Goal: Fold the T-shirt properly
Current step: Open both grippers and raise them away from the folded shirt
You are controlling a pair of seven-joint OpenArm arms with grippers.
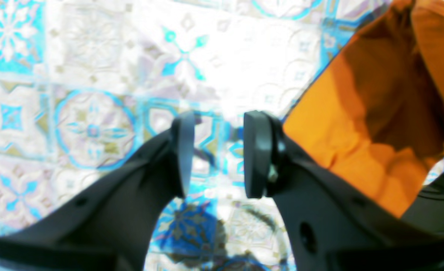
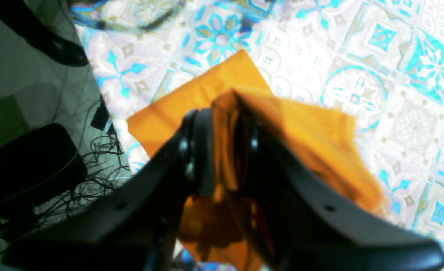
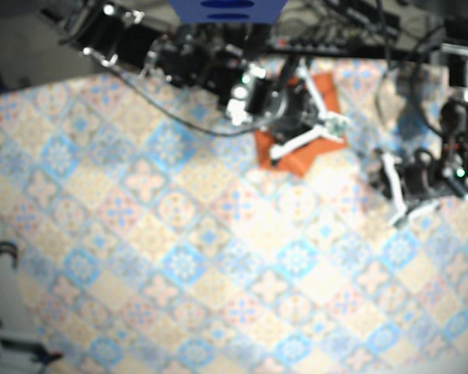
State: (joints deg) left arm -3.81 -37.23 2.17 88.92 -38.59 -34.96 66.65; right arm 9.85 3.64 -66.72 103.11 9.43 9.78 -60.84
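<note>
Base view: T-shirt (image 3: pixel 296 161) cornerwise, diamond-like.

Blue, white and tan patterned tablecloth (image 3: pixel 179 257) is covering the whole table; thin black cables (image 2: pixel 101 177) are lying tangled on the grey floor (image 2: pixel 26 86) beside the table edge; a black rounded object (image 2: pixel 30 162), too dark to identify, is sitting near them; a blue panel (image 3: pixel 226 8) is showing at the top edge.
</note>
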